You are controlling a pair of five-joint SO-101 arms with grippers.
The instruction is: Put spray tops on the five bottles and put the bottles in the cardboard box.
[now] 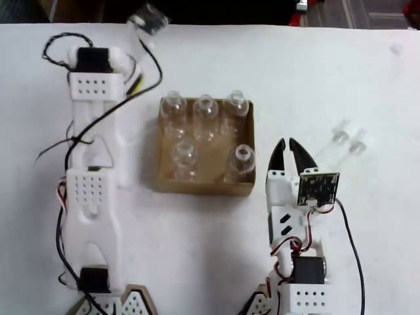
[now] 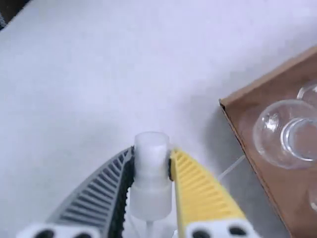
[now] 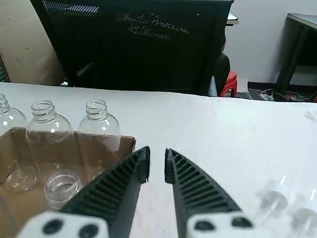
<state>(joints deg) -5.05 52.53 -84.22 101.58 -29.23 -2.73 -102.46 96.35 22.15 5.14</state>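
Far left of the desk (image 1: 367,85): left arm (image 1: 92,190), laid out toward 12 o'clock. At its end, left hand (image 2: 151,153) pinching a spray top (image 2: 150,191) between grey and yellow fingers. Long axis of the top in line with the fingers, head poking out past the tips, what looks like the stem back toward the palm.

Centre: cardboard box (image 1: 205,187), at about 4 o'clock from the left hand in the high view, near it. Five bottles inside, upright, necks bare, no tops fitted. Three along the 12 o'clock wall, two along the 6 o'clock wall. Closest neck to the held top: the 12 o'clock row's left bottle (image 1: 172,105). Left arm's job, being nearer.

Crux of the coming move, as judged: head appears to lead and stem to trail, so needs swinging round until the top's axis stands vertical, stem down, over that neck. Risk of the stem catching the rim.

Right: right hand (image 3: 156,154) at about 3 o'clock from the box, black fingers a narrow gap apart, gripping nothing, touching nothing. Two loose spray tops (image 1: 340,138) on their sides on the desk, at about 3 o'clock from the right hand, near. Axes roughly 2–8 o'clock, hard to tell.
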